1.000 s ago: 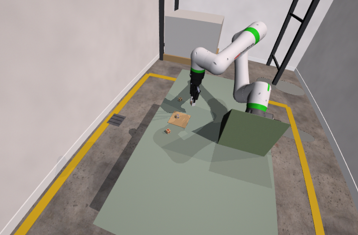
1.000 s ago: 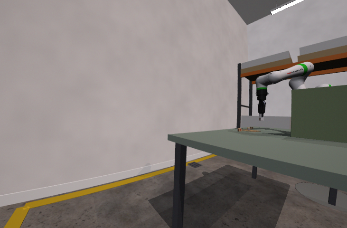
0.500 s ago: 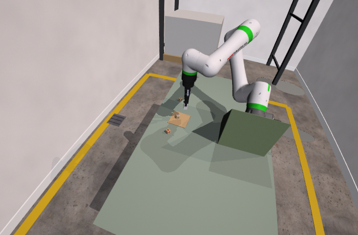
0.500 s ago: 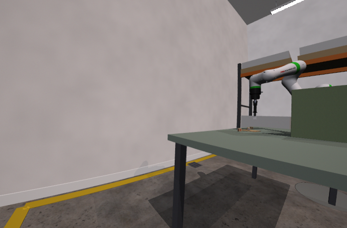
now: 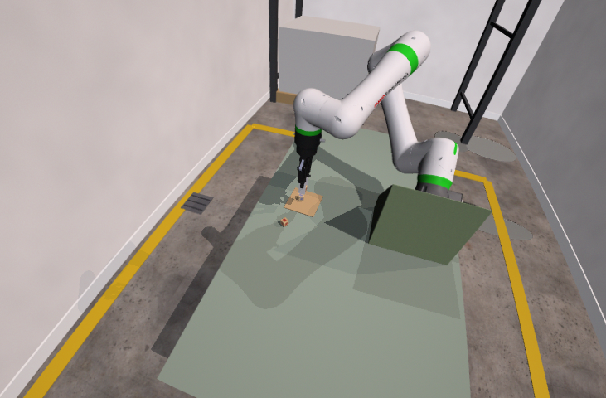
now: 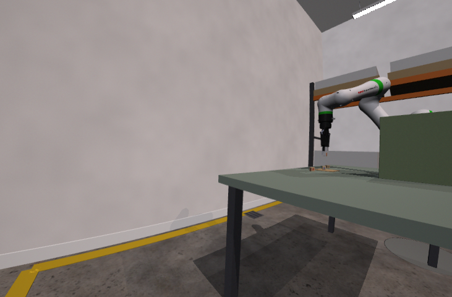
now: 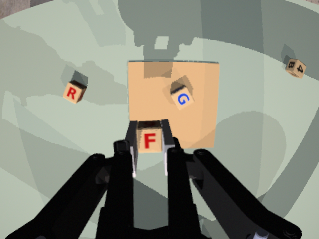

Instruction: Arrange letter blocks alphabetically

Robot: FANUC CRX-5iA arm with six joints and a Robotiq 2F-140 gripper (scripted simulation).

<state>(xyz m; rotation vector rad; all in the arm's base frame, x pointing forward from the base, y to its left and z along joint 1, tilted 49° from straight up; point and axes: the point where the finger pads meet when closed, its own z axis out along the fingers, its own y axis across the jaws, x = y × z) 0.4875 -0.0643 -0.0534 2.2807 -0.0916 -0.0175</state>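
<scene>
My gripper (image 5: 302, 191) (image 6: 324, 153) (image 7: 150, 132) is shut on the block with a red F (image 7: 150, 141) and holds it above the mat, near one edge in the wrist view. The F faces the wrist camera. The tan mat (image 5: 307, 210) (image 6: 332, 170) (image 7: 141, 102) lies flat on the table. The block with a blue G (image 7: 182, 98) (image 6: 323, 167) lies on the mat, turned against its edges. The block with a red R (image 7: 74, 92) (image 5: 283, 221) (image 6: 311, 169) lies off the mat. The fourth block (image 7: 295, 68), showing a 4, lies off the mat on the opposite side; the arm hides it in the top view.
A large green panel (image 5: 430, 225) (image 6: 420, 146) stands on the table (image 5: 312, 337) (image 6: 338, 195) beside the robot's base, to the right of the mat in the top and exterior views. The arm's shadows fall across the mat and table.
</scene>
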